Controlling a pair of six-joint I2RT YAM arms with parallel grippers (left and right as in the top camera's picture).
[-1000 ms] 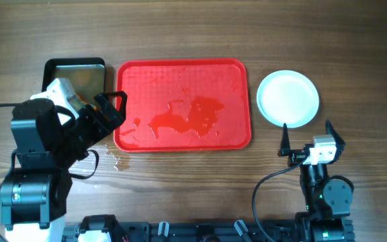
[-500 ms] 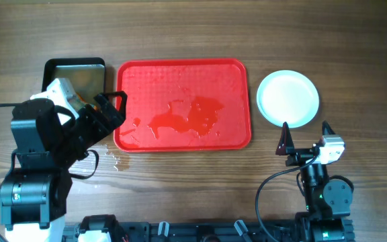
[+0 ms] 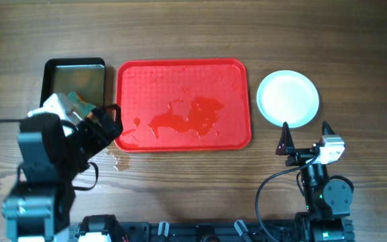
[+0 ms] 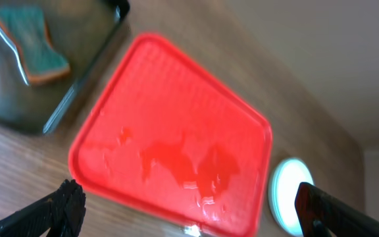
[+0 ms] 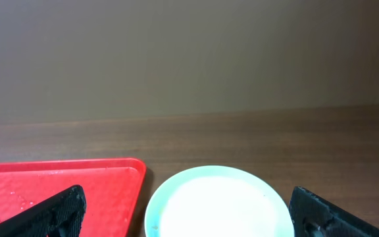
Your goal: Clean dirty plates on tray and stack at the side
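Since the left arm has drawn back toward its base over the last half second, the left gripper (image 4: 191, 207) now hangs above the near left corner of the large flat red plastic tray (image 3: 183, 67). Its jaws are spread wide and hold nothing. The right gripper (image 3: 306, 138) has not moved in that interval. Its jaws are also spread and empty, and it sits just in front of the round white shallow plates (image 3: 288, 99).

The plates rest on the wooden table (image 3: 180, 33) just to the right of the tray, clear of its rim. No plate remains on the tray, which carries only a film of liquid (image 3: 187, 117).

Judgement: the retreat of the left arm and the two empty grippers indicate that the task is at or near completion.

Count:
- Red tray: one.
- Dark metal pan (image 3: 72, 74): one, to the left of the tray.
- Green-and-orange sponge (image 4: 30, 46): one, lying in the pan.
- Plates: one white disc is visible from above. The number stacked beneath it cannot be determined.
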